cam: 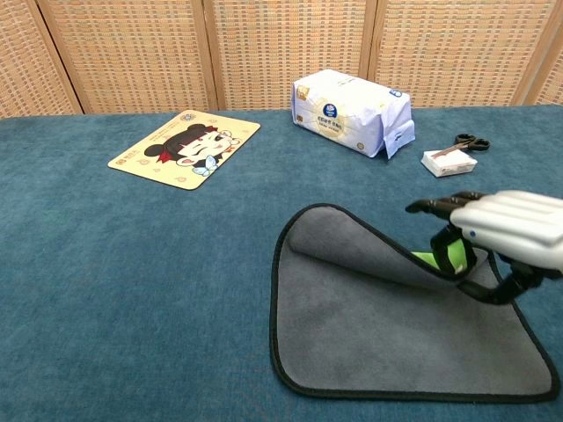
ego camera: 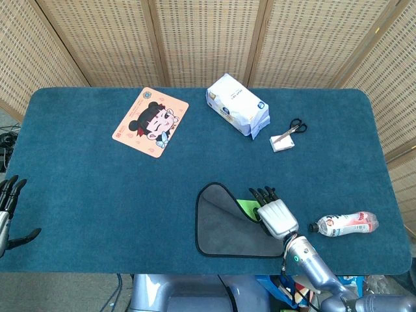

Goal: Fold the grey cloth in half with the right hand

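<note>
Far side of the table (ego camera: 78,162): cartoon mat (ego camera: 151,121) on the left, white tissue pack (ego camera: 237,104) mid, small white box (ego camera: 282,142) w/ black scissors (ego camera: 297,125) beside it on the right. A plastic bottle (ego camera: 344,224) lies on its side just right of my right hand (ego camera: 275,214), apart from the cloth. None of these sit on the cloth.

Head view shows the bottle and my left hand (ego camera: 8,211) at the table's near-left edge, fingers spread, holding nothing. Chest view has neither, but it shows the fold from the side: raised cloth edge arcs up off the flat part, w/ a bright green patch (cam: 440,257) under my fingers.

Grey cloth (cam: 378,316) lies near-right on the table, dark piping round the edge. My right hand grips its far-right corner, lifted and pulled toward the near side; the far-left corner curls up, the cloth's underside bright green. Near half is flat on the table.
</note>
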`<state>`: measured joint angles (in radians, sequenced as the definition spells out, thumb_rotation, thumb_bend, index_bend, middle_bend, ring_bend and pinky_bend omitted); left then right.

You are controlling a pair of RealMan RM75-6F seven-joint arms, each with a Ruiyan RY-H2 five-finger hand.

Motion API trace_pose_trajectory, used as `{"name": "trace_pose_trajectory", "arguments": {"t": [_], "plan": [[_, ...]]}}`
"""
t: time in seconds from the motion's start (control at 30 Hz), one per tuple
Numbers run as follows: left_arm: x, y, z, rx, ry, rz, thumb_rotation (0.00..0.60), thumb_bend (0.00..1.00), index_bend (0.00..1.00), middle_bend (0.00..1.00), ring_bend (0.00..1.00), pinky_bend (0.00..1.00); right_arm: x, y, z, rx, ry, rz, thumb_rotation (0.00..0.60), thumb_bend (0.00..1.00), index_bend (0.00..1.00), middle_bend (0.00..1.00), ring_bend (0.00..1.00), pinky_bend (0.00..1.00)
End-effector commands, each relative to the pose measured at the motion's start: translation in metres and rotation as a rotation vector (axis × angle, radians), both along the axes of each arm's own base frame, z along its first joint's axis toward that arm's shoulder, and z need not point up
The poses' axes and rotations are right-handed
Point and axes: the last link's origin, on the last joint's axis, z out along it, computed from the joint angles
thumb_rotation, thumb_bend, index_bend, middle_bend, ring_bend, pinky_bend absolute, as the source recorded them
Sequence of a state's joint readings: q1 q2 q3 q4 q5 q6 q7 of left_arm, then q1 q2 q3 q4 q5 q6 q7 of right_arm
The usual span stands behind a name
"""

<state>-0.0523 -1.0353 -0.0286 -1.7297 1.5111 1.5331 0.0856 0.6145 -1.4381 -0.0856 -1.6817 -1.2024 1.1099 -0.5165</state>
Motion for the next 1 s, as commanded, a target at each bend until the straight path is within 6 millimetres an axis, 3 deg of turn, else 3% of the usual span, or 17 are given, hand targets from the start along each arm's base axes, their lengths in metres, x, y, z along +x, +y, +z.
{"name": "trace_pose_trajectory", "arguments": {"t": [0.03,0.4,1.0], "plan": [[0.000,0.000,0.000,0.000,-0.001,-0.001,0.600,0.16,0.00,0.00,0.00,0.00,-0.006,0.011,-0.004,0.016,0.009,0.004,0.600,0.57,0.60,0.00,0.00,0.00],[0.001,-0.002,0.000,0.001,-0.002,-0.004,0.600,0.16,0.00,0.00,0.00,0.00,-0.020,0.037,-0.006,0.036,0.021,0.043,0.600,0.58,0.60,0.00,0.00,0.00],[0.001,-0.004,0.001,0.001,-0.008,-0.007,0.600,0.16,0.00,0.00,0.00,0.00,-0.032,0.055,-0.007,0.044,0.016,0.051,0.600,0.58,0.60,0.00,0.00,0.00]]}}
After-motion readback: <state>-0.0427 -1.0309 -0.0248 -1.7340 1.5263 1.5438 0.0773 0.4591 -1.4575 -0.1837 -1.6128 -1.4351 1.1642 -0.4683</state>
